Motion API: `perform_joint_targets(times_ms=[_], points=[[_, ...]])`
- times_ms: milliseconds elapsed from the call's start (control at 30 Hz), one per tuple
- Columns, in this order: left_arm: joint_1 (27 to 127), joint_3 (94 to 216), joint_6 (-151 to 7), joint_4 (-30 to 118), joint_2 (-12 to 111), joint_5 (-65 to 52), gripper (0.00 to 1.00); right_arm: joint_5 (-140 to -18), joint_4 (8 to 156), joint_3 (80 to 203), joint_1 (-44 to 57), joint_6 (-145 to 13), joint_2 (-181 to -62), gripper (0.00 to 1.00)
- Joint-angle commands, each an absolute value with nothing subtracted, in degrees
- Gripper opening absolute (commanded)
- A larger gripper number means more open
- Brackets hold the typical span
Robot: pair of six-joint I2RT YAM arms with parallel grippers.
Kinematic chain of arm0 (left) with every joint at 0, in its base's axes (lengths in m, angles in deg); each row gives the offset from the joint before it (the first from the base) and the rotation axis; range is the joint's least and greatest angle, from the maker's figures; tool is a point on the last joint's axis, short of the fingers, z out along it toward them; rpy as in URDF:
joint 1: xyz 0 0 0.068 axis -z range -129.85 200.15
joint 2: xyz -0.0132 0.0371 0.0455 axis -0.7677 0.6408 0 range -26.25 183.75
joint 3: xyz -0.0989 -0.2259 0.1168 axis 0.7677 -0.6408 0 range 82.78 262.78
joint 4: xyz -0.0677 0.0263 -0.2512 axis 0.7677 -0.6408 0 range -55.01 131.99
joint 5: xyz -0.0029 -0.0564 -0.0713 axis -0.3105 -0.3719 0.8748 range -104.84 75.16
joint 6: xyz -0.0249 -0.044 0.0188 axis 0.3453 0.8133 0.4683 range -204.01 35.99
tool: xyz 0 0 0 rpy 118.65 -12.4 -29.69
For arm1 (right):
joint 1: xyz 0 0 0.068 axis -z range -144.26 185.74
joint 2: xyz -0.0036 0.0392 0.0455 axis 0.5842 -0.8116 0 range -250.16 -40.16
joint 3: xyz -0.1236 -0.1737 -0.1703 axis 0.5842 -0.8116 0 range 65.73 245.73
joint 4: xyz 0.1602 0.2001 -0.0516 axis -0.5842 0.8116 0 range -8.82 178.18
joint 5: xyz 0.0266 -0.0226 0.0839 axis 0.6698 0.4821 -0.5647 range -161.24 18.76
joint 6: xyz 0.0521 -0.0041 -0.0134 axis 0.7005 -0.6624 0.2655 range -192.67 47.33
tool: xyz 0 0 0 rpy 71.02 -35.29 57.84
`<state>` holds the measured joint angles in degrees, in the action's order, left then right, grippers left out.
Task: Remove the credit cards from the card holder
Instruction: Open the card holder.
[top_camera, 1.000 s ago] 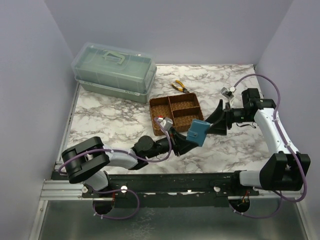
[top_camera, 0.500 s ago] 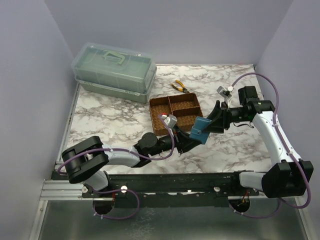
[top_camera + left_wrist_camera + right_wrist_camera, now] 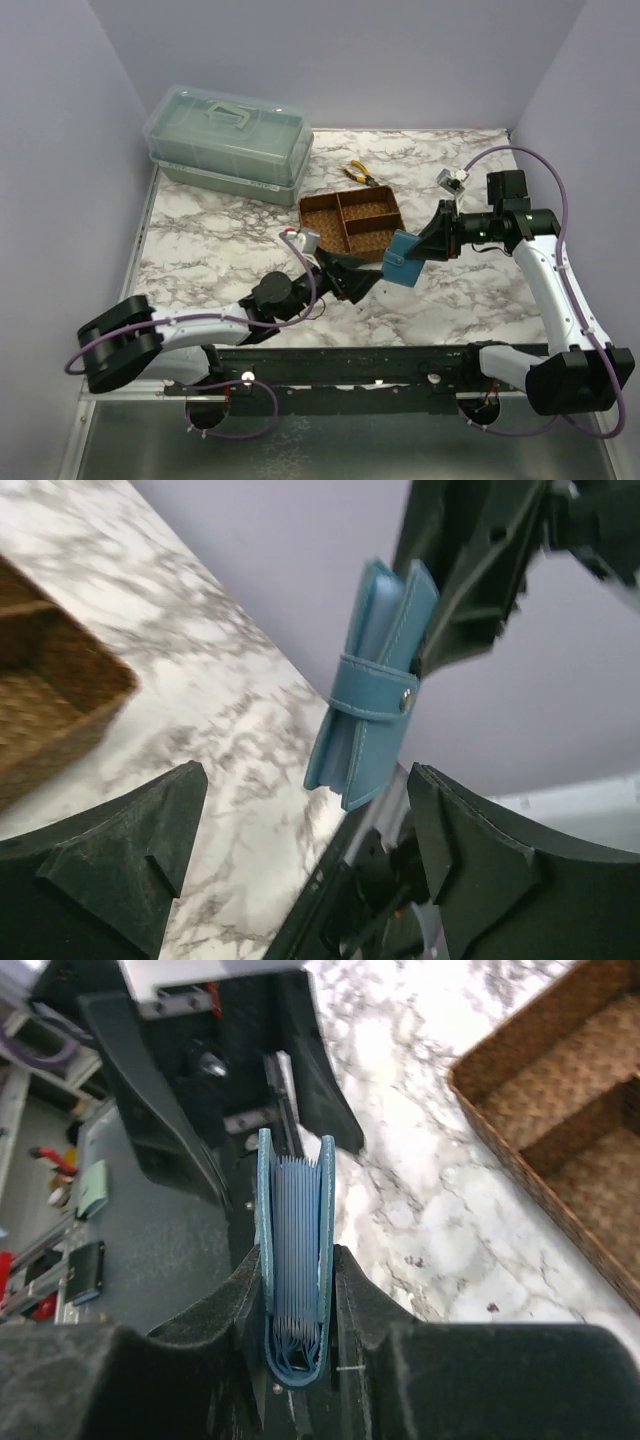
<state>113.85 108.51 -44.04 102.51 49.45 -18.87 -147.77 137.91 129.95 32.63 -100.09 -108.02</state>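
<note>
Right gripper (image 3: 418, 250) clamps the snapped-shut card holder (image 3: 402, 258) at four o'clock of the woven tray (image 3: 304, 235). Left gripper (image 3: 345, 282) gapes empty at its six o'clock — best unsnap the strap (image 3: 372, 688) before fishing inside.

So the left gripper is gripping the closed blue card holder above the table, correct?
No: the right gripper grips the closed blue card holder above the table, as the right wrist view shows. The left gripper is open, apart from it.
</note>
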Motion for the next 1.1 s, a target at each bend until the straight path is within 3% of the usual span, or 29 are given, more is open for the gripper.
perform_joint_targets(times_ms=[0,100,233,400,500,600,933,1067], points=[[114.24,108.08,-43.96,81.39,36.51,-37.85,0.92,-135.69,130.05,129.59,32.58,-84.90,-105.15,0.00],[114.39,113.55,-42.01,67.95,33.97,-40.60,0.93,-131.35,129.68,130.33,32.58,-80.16,-105.88,0.00],[114.60,124.24,-40.07,55.39,39.29,-41.18,0.89,-126.49,128.75,131.29,32.58,-74.51,-107.46,0.00],[116.07,140.61,-39.22,39.58,50.25,-43.67,0.73,-122.35,128.73,132.18,32.58,-70.09,-109.09,0.00],[117.72,144.64,-39.04,38.27,53.79,-44.28,0.62,-121.91,128.33,132.21,32.60,-69.09,-109.61,0.00],[119.44,147.00,-37.92,37.60,55.70,-45.55,0.57,-121.51,127.89,132.06,32.58,-68.43,-109.98,0.00],[121.33,151.60,-39.31,37.19,61.22,-48.25,0.56,-122.99,127.49,131.82,32.58,-68.09,-111.07,0.00],[121.34,156.72,-38.24,30.40,64.64,-52.76,0.57,-123.06,127.50,131.52,32.58,-68.27,-110.67,0.00]])
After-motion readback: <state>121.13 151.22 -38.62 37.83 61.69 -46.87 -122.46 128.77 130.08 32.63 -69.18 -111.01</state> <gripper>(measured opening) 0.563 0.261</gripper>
